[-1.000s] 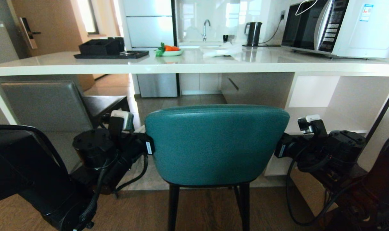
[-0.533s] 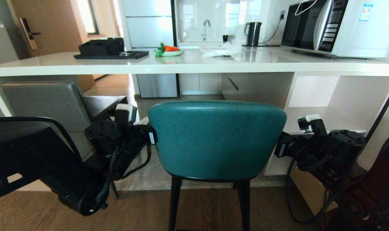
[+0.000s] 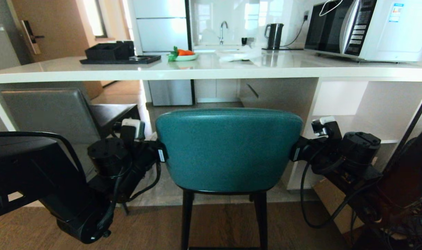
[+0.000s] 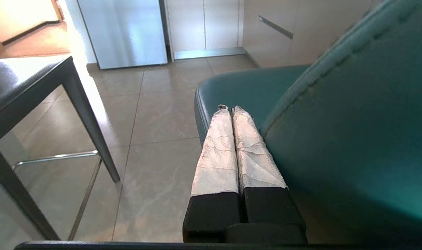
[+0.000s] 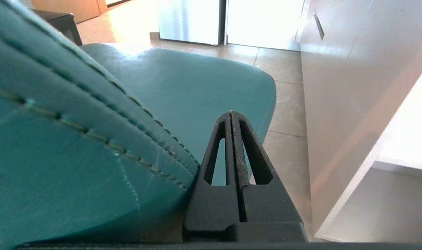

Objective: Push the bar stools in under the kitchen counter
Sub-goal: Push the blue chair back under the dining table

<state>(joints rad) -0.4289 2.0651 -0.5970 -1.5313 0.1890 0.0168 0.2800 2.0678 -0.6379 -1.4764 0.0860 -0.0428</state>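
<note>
The teal stool (image 3: 228, 149) is bracketed at its backrest: the left gripper (image 4: 232, 109) is pressed against one side edge, the right gripper (image 5: 231, 116) against the other, each with fingers closed together and nothing clasped. Both arms are equally near. Beyond the backrest, the seat points toward the kitchen counter (image 3: 211, 71), whose front edge lies straight ahead. The grey stool (image 3: 51, 111) is already tucked beneath the counter's left end.
</note>
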